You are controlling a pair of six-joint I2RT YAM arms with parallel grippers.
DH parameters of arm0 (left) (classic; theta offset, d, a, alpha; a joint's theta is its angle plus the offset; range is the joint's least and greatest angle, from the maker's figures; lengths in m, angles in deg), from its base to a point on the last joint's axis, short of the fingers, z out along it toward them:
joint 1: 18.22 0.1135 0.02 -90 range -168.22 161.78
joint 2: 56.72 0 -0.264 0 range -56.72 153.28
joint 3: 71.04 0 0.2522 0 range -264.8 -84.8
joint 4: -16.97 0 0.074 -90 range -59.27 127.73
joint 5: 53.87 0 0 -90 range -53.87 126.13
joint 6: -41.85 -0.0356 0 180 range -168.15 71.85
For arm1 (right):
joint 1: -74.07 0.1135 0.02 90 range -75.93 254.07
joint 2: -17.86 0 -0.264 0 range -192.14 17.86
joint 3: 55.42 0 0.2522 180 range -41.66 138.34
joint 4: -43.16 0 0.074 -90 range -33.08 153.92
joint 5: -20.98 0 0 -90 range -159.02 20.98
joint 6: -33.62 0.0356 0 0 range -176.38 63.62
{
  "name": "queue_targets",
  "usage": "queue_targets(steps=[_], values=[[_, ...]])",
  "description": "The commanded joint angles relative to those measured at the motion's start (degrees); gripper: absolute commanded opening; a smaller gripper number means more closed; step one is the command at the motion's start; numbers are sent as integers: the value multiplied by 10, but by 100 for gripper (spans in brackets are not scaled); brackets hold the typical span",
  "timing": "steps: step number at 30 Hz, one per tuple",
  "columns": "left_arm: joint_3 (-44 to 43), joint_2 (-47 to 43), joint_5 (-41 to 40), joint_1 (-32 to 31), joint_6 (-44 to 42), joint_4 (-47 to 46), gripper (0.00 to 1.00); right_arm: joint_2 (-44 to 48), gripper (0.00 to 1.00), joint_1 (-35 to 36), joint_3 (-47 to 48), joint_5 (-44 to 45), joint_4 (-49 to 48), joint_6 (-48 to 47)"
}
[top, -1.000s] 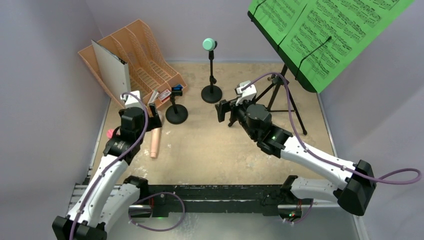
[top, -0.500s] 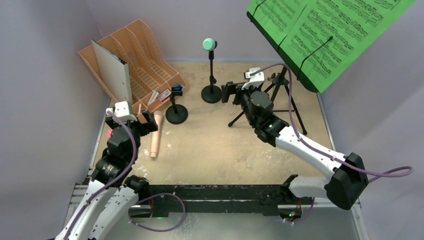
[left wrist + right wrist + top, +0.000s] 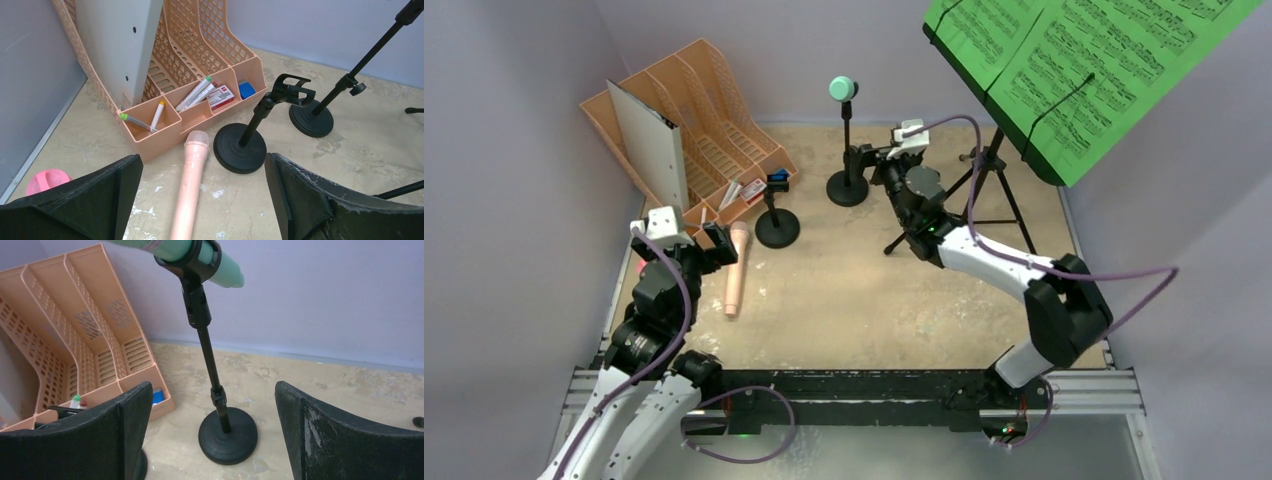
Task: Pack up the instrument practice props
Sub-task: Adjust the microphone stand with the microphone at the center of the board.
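A pink microphone (image 3: pixel 736 270) lies flat on the table, its head toward the rack. My left gripper (image 3: pixel 682 243) hovers open well above it; in the left wrist view the pink microphone (image 3: pixel 189 190) runs between the spread fingers, untouched. A short black pole with an empty clip (image 3: pixel 260 117) stands just beyond it. A teal microphone (image 3: pixel 843 89) sits clipped on the second pole (image 3: pixel 210 355). My right gripper (image 3: pixel 871 165) is open beside that pole, its fingers well above the round base (image 3: pixel 227 435), apart from it. The black tripod (image 3: pixel 989 190) holds green sheet-music pages (image 3: pixel 1084 60).
The orange slotted rack (image 3: pixel 714 130) with a grey binder (image 3: pixel 649 140) stands at the back left, with pens and small boxes in its front trays (image 3: pixel 200 95). A pink round object (image 3: pixel 47 180) lies at the table's left edge. Purple walls close in on three sides.
My left gripper has opened wider and risen. My right arm has swung back, up to the teal microphone's pole.
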Motion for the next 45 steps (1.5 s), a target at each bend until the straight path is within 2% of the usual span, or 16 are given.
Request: queue_targets(steps=[1,12,22,32,37,40,45], values=[[3,-6,3,-1,-2,-14,99,-39,93,5,42,3,-98,-30],[2,-12,6,-1,-2,-8,99,-185,89,8,155,47,-137,-54],[4,-19,16,-1,-5,-10,99,-299,71,8,242,77,-172,-67],[5,-20,20,-1,-6,-11,99,-368,46,7,295,81,-209,-114],[5,-20,23,-1,-8,-13,99,-361,14,7,275,87,-230,-119],[6,-19,27,-1,-9,-14,99,-329,0,7,236,73,-236,-113],[7,-14,42,-1,-12,-19,99,-259,0,19,139,56,-256,-119]])
